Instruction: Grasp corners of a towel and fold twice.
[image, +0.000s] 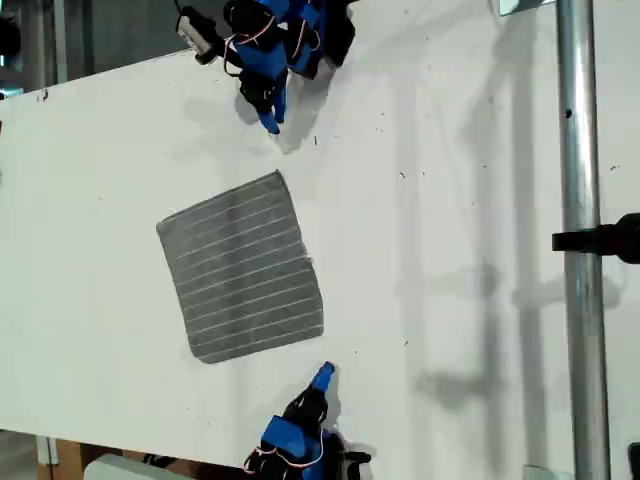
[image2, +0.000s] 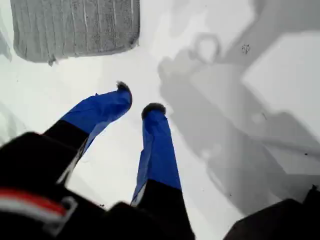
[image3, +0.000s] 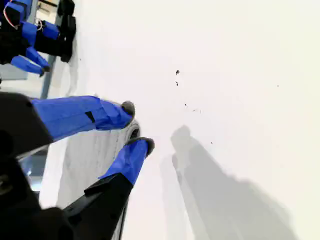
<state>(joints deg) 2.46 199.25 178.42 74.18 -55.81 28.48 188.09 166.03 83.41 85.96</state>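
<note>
Towel first: in the exterior view one grey striped cloth lies flat and unfolded on the white table, all four corners showing, so neither fold has begun. Two arms face each other across it. My second tool points down from the exterior view's top, near the top corner. My first tool reaches up from the bottom edge, near the lower-right corner. I judge each is set opposite a corner on the same side so that both can be pinched and that edge carried over together. One metal pole stands at the exterior view's right.

From the first wrist view, my first tool has its two blue fingers apart with nothing between them, over bare table. The towel lies ahead, apart from the tips, two of its corners in sight.

From the second wrist view, my second tool is likewise spread and empty, its tips close to the towel; whether they touch it I cannot tell.
</note>
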